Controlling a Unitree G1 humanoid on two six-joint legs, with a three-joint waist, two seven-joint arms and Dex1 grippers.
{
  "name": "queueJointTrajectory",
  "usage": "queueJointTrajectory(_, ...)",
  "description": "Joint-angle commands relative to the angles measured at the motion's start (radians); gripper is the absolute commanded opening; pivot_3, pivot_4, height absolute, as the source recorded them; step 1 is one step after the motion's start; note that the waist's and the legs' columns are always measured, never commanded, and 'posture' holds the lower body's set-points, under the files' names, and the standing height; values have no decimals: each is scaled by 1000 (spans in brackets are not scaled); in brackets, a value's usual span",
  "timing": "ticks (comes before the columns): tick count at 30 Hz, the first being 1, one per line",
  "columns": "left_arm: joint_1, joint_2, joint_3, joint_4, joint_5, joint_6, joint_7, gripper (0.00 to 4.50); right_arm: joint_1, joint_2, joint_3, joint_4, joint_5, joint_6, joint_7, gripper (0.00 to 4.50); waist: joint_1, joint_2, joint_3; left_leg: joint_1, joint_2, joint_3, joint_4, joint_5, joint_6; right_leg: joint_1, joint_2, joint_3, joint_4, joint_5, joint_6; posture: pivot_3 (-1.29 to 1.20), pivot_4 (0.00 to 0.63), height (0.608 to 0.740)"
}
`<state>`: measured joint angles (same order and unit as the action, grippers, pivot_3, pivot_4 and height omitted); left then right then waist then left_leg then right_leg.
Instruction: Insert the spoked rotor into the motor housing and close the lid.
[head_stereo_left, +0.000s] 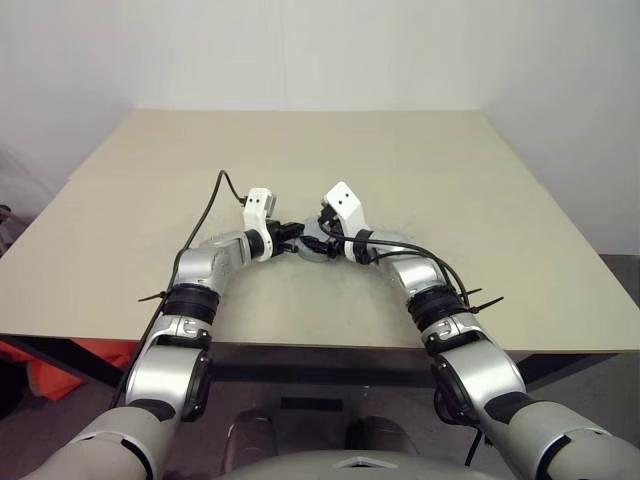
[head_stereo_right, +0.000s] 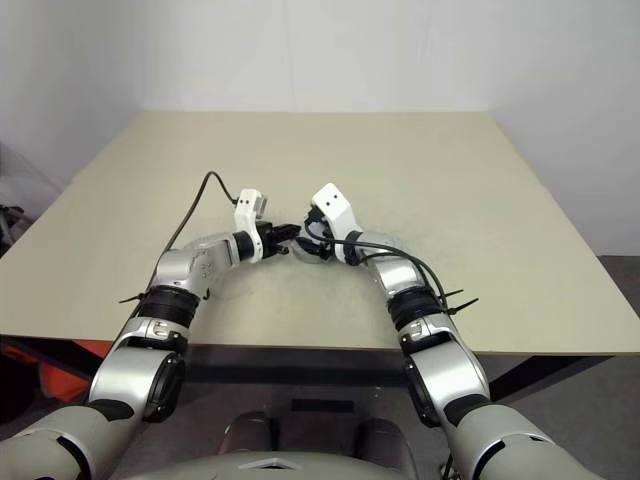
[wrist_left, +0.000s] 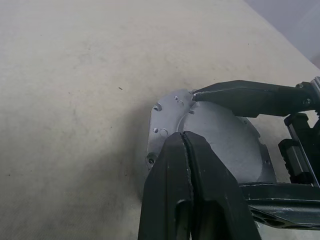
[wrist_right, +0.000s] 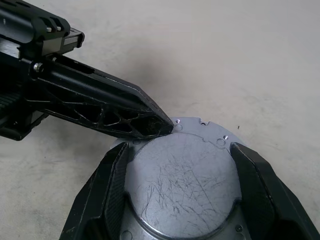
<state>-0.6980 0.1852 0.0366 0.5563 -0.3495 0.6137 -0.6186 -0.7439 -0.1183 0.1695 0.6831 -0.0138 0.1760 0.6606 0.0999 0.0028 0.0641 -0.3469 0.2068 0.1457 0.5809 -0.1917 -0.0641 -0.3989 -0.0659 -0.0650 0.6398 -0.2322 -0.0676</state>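
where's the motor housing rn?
On the table, well back from its front edge at centre. The motor housing sits between the right gripper's fingers, with the shut left gripper's tip at its rim.

The table (head_stereo_left: 480, 200) lies bare all round; both grippers crowd the motor housing (wrist_right: 185, 185) (mid-table).

from the head views the motor housing (head_stereo_left: 313, 246) is mostly hidden between the two grippers, too small to make out. its windings and hub are covered by the scratched silver lid (wrist_right: 182, 185).
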Motion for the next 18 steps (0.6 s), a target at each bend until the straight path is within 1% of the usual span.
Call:
queueJointTrajectory(1, 30, -1, -14, -22, 9, 25, -7, 34, -11, -6, -10, -53, 6, 1, -11, 3109, 0, 0, 0, 0, 0, 0, 0, 0, 0, 0, 0, 0, 0, 0, 0, 0, 0, 740)
queueJointTrajectory(4, 40, 0, -12, -40, 4, 33, -10, 34, -14, -7, -11, -55, 22, 13, 22, 3109, 0, 0, 0, 0, 0, 0, 0, 0, 0, 0, 0, 0, 0, 0, 0, 0, 0, 740)
queueJointTrajectory(8, 43, -1, -10, -52, 2, 37, -16, 0, -15, -10, -7, -76, 16, -1, 20, 4461, 1, 0, 0, 0, 0, 0, 0, 0, 0, 0, 0, 0, 0, 0, 0, 0, 0, 740)
queueJointTrajectory(15, 47, -6, -16, -79, -8, 54, -36, 0, -2, -41, -40, -222, 68, 49, 67, 4461, 4, 0, 0, -3, 0, 0, 0, -1, 1, -1, 0, 0, -2, 0, 0, 0, 0, 740)
queueJointTrajectory(18, 47, -6, -15, -80, -7, 55, -40, 0, 1, -60, -85, -310, 128, 138, 73, 4461, 7, -1, 0, -3, 0, 0, -1, -1, 2, -2, 0, 0, -2, 0, 0, 0, 0, 740)
